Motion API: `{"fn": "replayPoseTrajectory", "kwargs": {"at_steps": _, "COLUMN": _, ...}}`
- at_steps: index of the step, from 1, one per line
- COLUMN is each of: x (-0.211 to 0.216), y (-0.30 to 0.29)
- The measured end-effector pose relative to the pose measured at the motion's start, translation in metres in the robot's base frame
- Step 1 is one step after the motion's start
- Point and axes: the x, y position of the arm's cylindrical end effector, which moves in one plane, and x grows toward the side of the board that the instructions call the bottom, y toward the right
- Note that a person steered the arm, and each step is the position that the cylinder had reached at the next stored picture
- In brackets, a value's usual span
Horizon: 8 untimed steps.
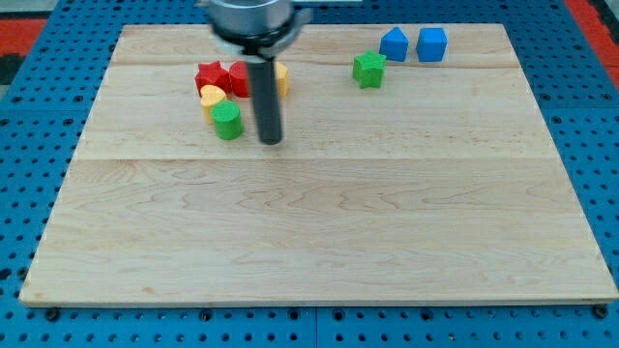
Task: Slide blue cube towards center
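The blue cube (432,43) sits near the view's top right of the wooden board (319,232). A second blue block (394,43), with a peaked top, stands just to its left. My tip (271,141) rests on the board left of centre, far to the left of and below the blue cube. It is just right of a green cylinder (227,122).
A green star-like block (368,69) lies below-left of the blue blocks. Near the rod sit a red star-like block (211,77), another red block (239,79), a yellow block (212,96) and a yellow block (281,79) partly hidden behind the rod.
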Motion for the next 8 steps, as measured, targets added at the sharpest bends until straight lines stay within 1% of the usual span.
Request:
{"fn": "replayPoseTrajectory", "kwargs": {"at_steps": 1, "x": -0.016, "y": -0.018}}
{"fn": "replayPoseTrajectory", "kwargs": {"at_steps": 2, "x": -0.009, "y": -0.06}}
{"fn": "replayPoseTrajectory", "kwargs": {"at_steps": 3, "x": -0.002, "y": -0.064}}
{"fn": "replayPoseTrajectory", "kwargs": {"at_steps": 4, "x": 0.0, "y": -0.031}}
{"fn": "replayPoseTrajectory", "kwargs": {"at_steps": 5, "x": -0.007, "y": 0.034}}
{"fn": "replayPoseTrajectory", "kwargs": {"at_steps": 6, "x": -0.039, "y": 0.174}}
{"fn": "replayPoseTrajectory", "kwargs": {"at_steps": 7, "x": -0.105, "y": 0.271}}
{"fn": "replayPoseTrajectory", "kwargs": {"at_steps": 8, "x": -0.166, "y": 0.296}}
